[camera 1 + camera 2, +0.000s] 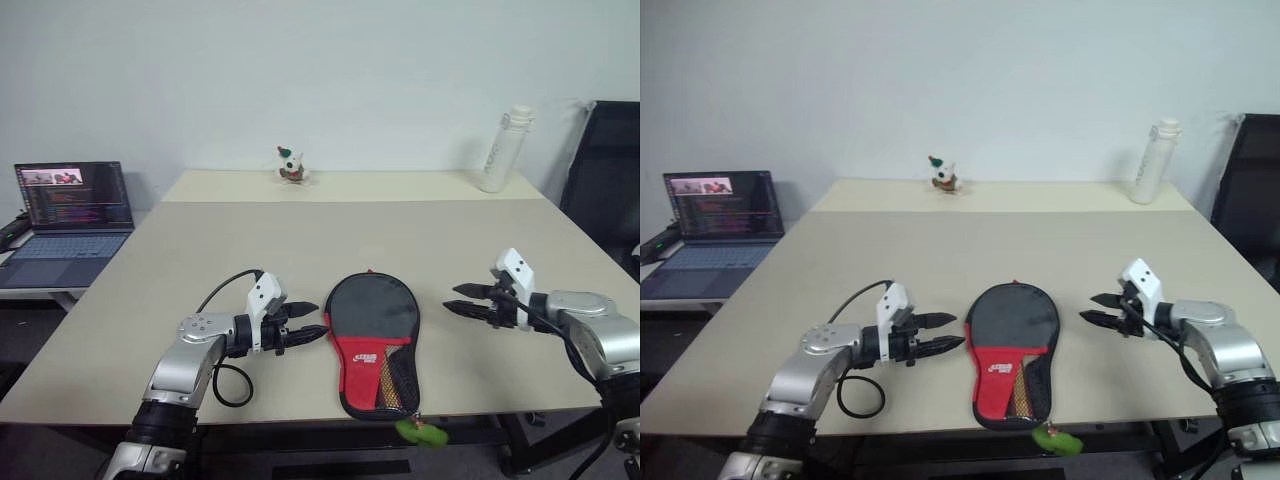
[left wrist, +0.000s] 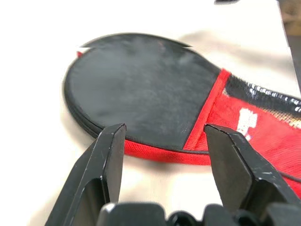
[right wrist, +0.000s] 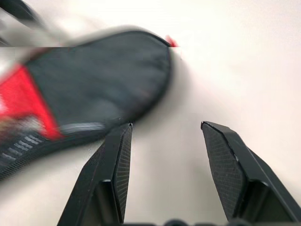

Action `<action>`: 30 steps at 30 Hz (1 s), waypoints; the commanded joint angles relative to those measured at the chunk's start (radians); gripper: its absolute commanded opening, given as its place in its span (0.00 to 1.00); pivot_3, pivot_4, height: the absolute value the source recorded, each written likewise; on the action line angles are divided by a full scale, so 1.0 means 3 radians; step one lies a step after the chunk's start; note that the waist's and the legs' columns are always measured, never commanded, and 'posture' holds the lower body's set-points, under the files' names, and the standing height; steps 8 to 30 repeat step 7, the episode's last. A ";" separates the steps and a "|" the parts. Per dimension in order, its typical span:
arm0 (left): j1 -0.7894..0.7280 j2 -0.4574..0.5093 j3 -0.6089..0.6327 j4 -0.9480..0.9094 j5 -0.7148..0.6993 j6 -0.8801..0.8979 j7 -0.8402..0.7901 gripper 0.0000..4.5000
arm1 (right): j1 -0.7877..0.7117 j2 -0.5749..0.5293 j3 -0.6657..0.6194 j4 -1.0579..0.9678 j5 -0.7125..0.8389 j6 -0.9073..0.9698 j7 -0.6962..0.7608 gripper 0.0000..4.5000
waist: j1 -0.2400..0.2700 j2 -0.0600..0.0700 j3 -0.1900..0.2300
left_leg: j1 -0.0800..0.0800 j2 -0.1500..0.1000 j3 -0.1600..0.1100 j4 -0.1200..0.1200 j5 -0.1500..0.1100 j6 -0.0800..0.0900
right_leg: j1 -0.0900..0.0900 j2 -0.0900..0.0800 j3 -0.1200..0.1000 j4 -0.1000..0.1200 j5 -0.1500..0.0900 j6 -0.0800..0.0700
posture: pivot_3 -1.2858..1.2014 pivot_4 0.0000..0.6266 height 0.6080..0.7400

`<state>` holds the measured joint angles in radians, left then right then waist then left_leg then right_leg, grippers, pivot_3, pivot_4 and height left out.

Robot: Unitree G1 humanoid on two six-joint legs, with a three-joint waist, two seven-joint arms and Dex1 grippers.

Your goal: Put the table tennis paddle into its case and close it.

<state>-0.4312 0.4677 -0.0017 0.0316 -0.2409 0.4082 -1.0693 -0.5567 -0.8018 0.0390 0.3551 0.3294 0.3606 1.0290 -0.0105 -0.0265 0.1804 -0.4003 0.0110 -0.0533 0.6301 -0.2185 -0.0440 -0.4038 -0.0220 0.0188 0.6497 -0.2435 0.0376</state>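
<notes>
White bottle [image 1: 503,148], toy [image 1: 291,166], laptop [image 1: 70,210] beyond case [image 1: 371,340]

Left gripper [image 1: 312,322] fingers apart, right gripper [image 1: 458,299] fingers apart, both empty

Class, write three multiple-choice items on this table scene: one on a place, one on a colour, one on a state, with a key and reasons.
1. Where does the case lie?
A. between the two claws
B. on the laptop
C. beside the white bottle

2. What colour is the case's lower part?
A. blue
B. red
C. yellow

3. How are the left claw and the right claw?
A. both shut on the case
B. both open, holding nothing
C. one holding the bottle

Key: 1 A, a claw flanks it on each side. 2 B, red fabric under the black top. 3 B, fingers apart, clear of the case.
</notes>
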 commanded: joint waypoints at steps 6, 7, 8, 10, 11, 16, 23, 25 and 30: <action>0.0168 0.0024 0.0035 -0.0257 -0.0061 0.0028 0.0388 0.64 | 0.0045 -0.0147 -0.0204 0.0016 -0.0160 -0.0224 0.0038 0.56 | -0.0046 0.0002 0.0001 | 0.0003 0.0006 0.0004 -0.0005 0.0000 0.0000 | -0.0002 0.0005 0.0003 0.0000 -0.0001 -0.0004 | 0.52 0.24 1.00; 0.0143 0.0005 0.0032 -0.0224 -0.0059 0.0005 0.0429 0.64 | 0.0042 -0.0163 -0.0216 -0.0001 -0.0157 -0.0199 0.0045 0.56 | -0.0046 0.0002 0.0001 | 0.0002 0.0006 0.0002 -0.0005 0.0000 0.0000 | -0.0003 0.0005 0.0002 0.0001 -0.0001 -0.0004 | 0.52 0.24 1.00; 0.0143 0.0005 0.0032 -0.0224 -0.0059 0.0005 0.0429 0.64 | 0.0042 -0.0163 -0.0216 -0.0001 -0.0157 -0.0199 0.0045 0.56 | -0.0046 0.0002 0.0001 | 0.0002 0.0006 0.0002 -0.0005 0.0000 0.0000 | -0.0003 0.0005 0.0002 0.0001 -0.0001 -0.0004 | 0.52 0.24 1.00; 0.0143 0.0005 0.0032 -0.0224 -0.0059 0.0005 0.0429 0.64 | 0.0042 -0.0163 -0.0216 -0.0001 -0.0157 -0.0199 0.0045 0.56 | -0.0046 0.0002 0.0001 | 0.0002 0.0006 0.0002 -0.0005 0.0000 0.0000 | -0.0003 0.0005 0.0002 0.0001 -0.0001 -0.0004 | 0.52 0.24 1.00; 0.0143 0.0005 0.0032 -0.0224 -0.0059 0.0005 0.0429 0.64 | 0.0042 -0.0163 -0.0216 -0.0001 -0.0157 -0.0199 0.0045 0.56 | -0.0046 0.0002 0.0001 | 0.0002 0.0006 0.0002 -0.0005 0.0000 0.0000 | -0.0003 0.0005 0.0002 0.0001 -0.0001 -0.0004 | 0.52 0.24 1.00; 0.0143 0.0005 0.0032 -0.0224 -0.0059 0.0005 0.0429 0.64 | 0.0042 -0.0163 -0.0216 -0.0001 -0.0157 -0.0199 0.0045 0.56 | -0.0046 0.0002 0.0001 | 0.0002 0.0006 0.0002 -0.0005 0.0000 0.0000 | -0.0003 0.0005 0.0002 0.0001 -0.0001 -0.0004 | 0.52 0.24 1.00; 0.0143 0.0005 0.0032 -0.0224 -0.0059 0.0005 0.0429 0.64 | 0.0042 -0.0163 -0.0216 -0.0001 -0.0157 -0.0199 0.0045 0.56 | -0.0046 0.0002 0.0001 | 0.0002 0.0006 0.0002 -0.0005 0.0000 0.0000 | -0.0003 0.0005 0.0002 0.0001 -0.0001 -0.0004 | 0.52 0.24 1.00; 0.0143 0.0005 0.0032 -0.0224 -0.0059 0.0005 0.0429 0.64 | 0.0042 -0.0163 -0.0216 -0.0001 -0.0157 -0.0199 0.0045 0.56 | -0.0046 0.0002 0.0001 | 0.0002 0.0006 0.0002 -0.0005 0.0000 0.0000 | -0.0003 0.0005 0.0002 0.0001 -0.0001 -0.0004 | 0.52 0.24 1.00; 0.0143 0.0005 0.0032 -0.0224 -0.0059 0.0005 0.0429 0.64 | 0.0042 -0.0163 -0.0216 -0.0001 -0.0157 -0.0199 0.0045 0.56 | -0.0046 0.0002 0.0001 | 0.0002 0.0006 0.0002 -0.0005 0.0000 0.0000 | -0.0003 0.0005 0.0002 0.0001 -0.0001 -0.0004 | 0.52 0.24 1.00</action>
